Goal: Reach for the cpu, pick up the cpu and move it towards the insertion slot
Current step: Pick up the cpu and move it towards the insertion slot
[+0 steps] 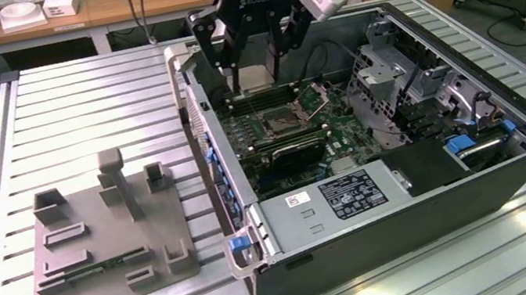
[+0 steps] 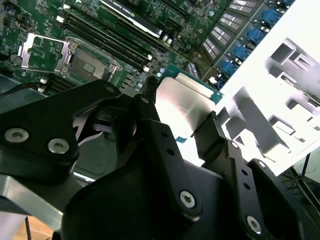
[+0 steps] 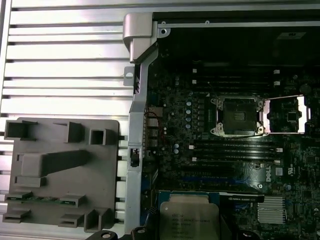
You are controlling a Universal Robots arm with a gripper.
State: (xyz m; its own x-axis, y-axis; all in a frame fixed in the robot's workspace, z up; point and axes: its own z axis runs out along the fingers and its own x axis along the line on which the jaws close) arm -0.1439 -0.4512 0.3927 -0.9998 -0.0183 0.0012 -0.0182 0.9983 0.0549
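While the arm hangs over the open computer case (image 1: 518,155), the gripper (image 2: 182,117) is clamped on the cpu (image 2: 182,102), one black finger (image 2: 150,107) on each of two opposite edges, with the chip held up in the air rather than resting on anything. In the exterior view the chip (image 1: 254,79) shows as a pale square between the fingers at about 11 o'clock from the insertion slot (image 1: 280,121), near it but clearly above the board. In the first wrist view the socket (image 3: 239,116) sits open with its hinged metal bracket (image 3: 285,115) flipped out at 3 o'clock, and the cpu (image 3: 189,220) is at roughly 7 o'clock from it. The grey plastic tray (image 1: 84,286) sits out on the slatted table (image 1: 97,102), well apart from the case.

Handling-wise, I'd guess it's light and totally stiff, with a smooth metal lid that's a bit slippery, so an edge pinch like this looks right. The underside and the socket contacts are probably the fragile bit, so I'd keep it level and not squeeze hard.
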